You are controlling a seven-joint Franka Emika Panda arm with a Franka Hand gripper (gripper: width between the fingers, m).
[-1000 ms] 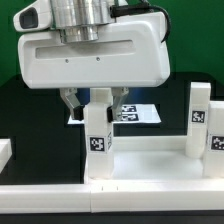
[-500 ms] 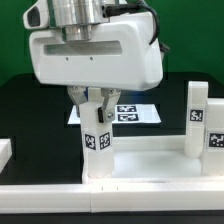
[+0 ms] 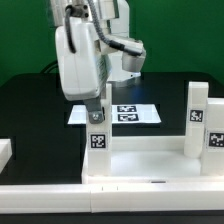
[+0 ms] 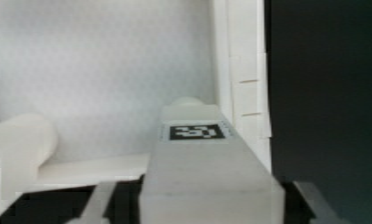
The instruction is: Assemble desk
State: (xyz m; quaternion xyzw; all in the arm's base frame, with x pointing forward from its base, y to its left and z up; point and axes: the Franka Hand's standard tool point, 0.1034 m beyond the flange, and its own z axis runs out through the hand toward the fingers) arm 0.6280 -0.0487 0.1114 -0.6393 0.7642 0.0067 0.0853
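The white tabletop [image 3: 150,160] lies across the front of the exterior view. A white square leg [image 3: 97,143] with a tag stands upright at its corner toward the exterior view's left. My gripper [image 3: 96,110] comes down from above with its fingers on either side of the leg's top, shut on it. In the wrist view the leg [image 4: 204,160] runs up the middle between the dark fingers [image 4: 94,205], its tag facing the camera, over the tabletop's inner face [image 4: 94,80]. A second leg [image 3: 198,118] stands upright at the corner toward the exterior view's right.
The marker board [image 3: 125,114] lies on the black table behind the gripper. A white part [image 3: 5,150] shows at the edge toward the exterior view's left. A white rounded part [image 4: 14,150] stands beside the held leg in the wrist view.
The gripper has turned about a quarter turn around the vertical, and the leg has turned with it, so a different tagged face points to the exterior camera.
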